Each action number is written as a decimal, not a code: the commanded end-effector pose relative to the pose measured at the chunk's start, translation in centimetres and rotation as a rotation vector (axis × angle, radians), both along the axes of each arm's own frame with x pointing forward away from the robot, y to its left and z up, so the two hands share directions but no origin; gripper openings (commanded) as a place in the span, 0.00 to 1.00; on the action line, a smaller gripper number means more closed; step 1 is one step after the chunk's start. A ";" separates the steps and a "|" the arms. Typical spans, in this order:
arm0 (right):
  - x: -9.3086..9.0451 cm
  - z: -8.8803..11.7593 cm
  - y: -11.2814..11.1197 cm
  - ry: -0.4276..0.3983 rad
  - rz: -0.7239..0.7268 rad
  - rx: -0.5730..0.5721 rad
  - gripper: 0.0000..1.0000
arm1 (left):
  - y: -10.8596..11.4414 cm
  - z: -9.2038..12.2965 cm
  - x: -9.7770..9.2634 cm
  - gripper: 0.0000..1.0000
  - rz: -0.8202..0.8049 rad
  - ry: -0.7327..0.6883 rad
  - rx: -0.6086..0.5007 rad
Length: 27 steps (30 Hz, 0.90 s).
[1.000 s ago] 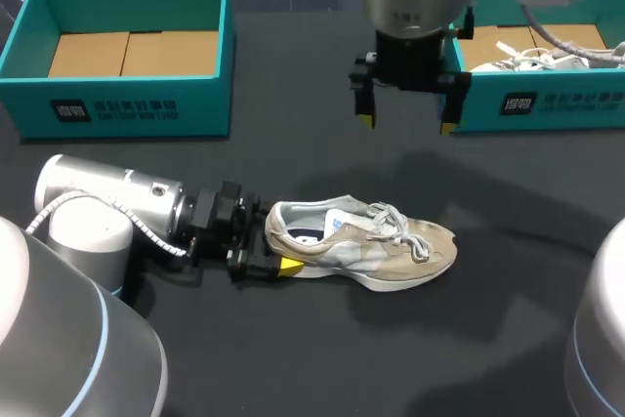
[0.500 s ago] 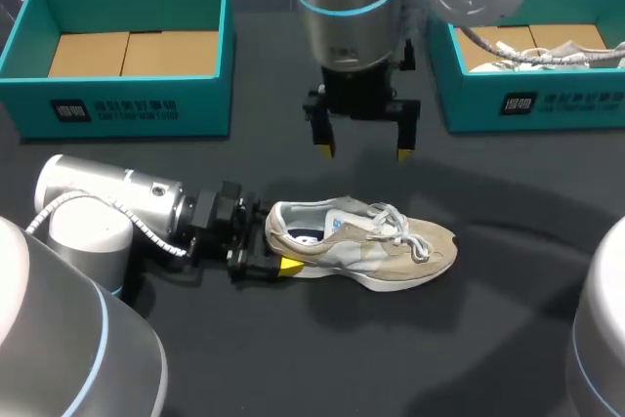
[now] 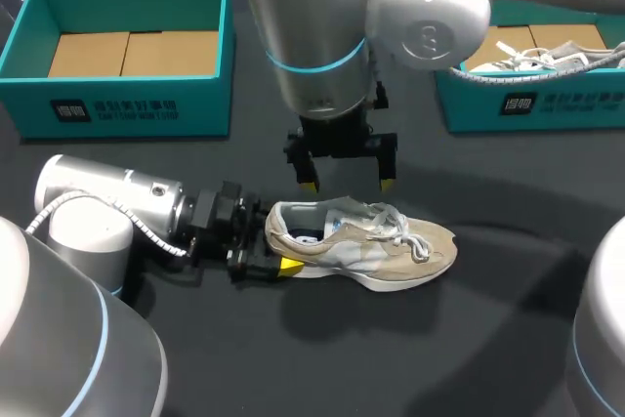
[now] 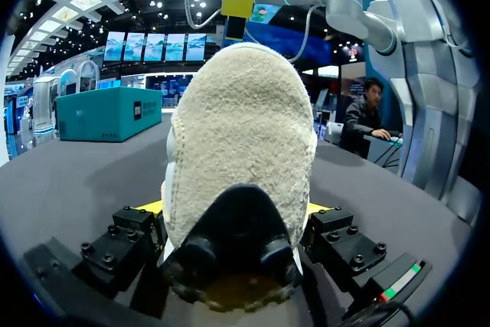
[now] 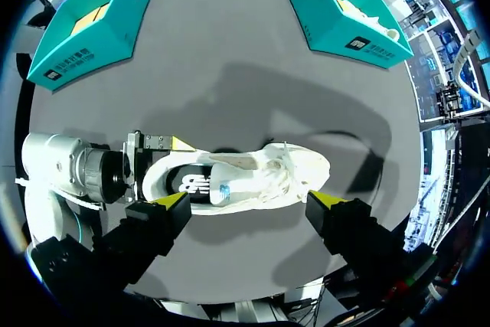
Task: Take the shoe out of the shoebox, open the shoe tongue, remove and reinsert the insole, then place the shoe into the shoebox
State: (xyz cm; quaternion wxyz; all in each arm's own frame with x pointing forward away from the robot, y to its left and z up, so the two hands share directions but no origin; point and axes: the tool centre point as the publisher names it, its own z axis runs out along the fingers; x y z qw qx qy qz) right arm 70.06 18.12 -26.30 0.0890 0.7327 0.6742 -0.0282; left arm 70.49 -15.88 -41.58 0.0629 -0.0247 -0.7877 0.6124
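- Currently the table [image 3: 293, 358] carries the shoe [image 3: 361, 246] upright on its sole, with the heel toward the left arm and the toe toward the right.
- Right gripper [image 3: 347, 183]: fingers apart, hovering just above the collar and tongue. The gap between them runs along the shoe's long axis.
- Left gripper [image 3: 275, 251]: clamped on the heel.

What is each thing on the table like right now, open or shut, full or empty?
Beige suede sneaker: upright on the table, heel gripped.
Left tool: shut on the sneaker's heel.
Right tool: open, above the sneaker.
Left teal cardboard box: open, empty.
Right teal cardboard box: open, white shoe inside.
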 end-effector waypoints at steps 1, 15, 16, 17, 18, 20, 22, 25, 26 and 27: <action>-0.8 -1.6 2.2 -0.054 -0.269 -0.186 1.00 | -0.3 -0.2 -0.2 0.00 0.001 0.000 0.000; -1.3 -3.9 2.3 -0.087 -0.305 -0.271 1.00 | -0.3 -0.2 -0.2 0.00 0.001 0.000 0.000; -1.3 -4.1 2.3 -0.087 -0.309 -0.280 1.00 | -0.3 -0.2 -0.2 0.00 0.001 0.000 0.000; -1.4 -4.2 2.3 -0.086 -0.313 -0.285 1.00 | -0.3 -0.2 -0.2 0.00 0.001 0.000 0.000; -1.4 -4.5 2.2 -0.085 -0.319 -0.294 1.00 | -0.3 -0.2 -0.2 0.00 0.001 0.000 0.000; -1.5 -4.8 2.2 -0.087 -0.326 -0.311 1.00 | -0.3 -0.2 -0.2 0.00 0.001 0.000 0.000; -1.5 -5.1 2.1 -0.093 -0.330 -0.325 1.00 | -0.3 -0.2 -0.2 0.00 0.001 0.000 0.000; -1.5 -5.6 2.0 -0.104 -0.334 -0.338 1.00 | -0.3 -0.2 -0.2 0.00 0.001 0.000 0.000; -1.5 -5.7 1.9 -0.107 -0.335 -0.342 1.00 | -0.3 -0.2 -0.2 0.00 0.001 0.000 0.000; -1.5 -5.8 1.9 -0.109 -0.336 -0.344 1.00 | -0.3 -0.2 -0.2 0.00 0.001 0.000 0.000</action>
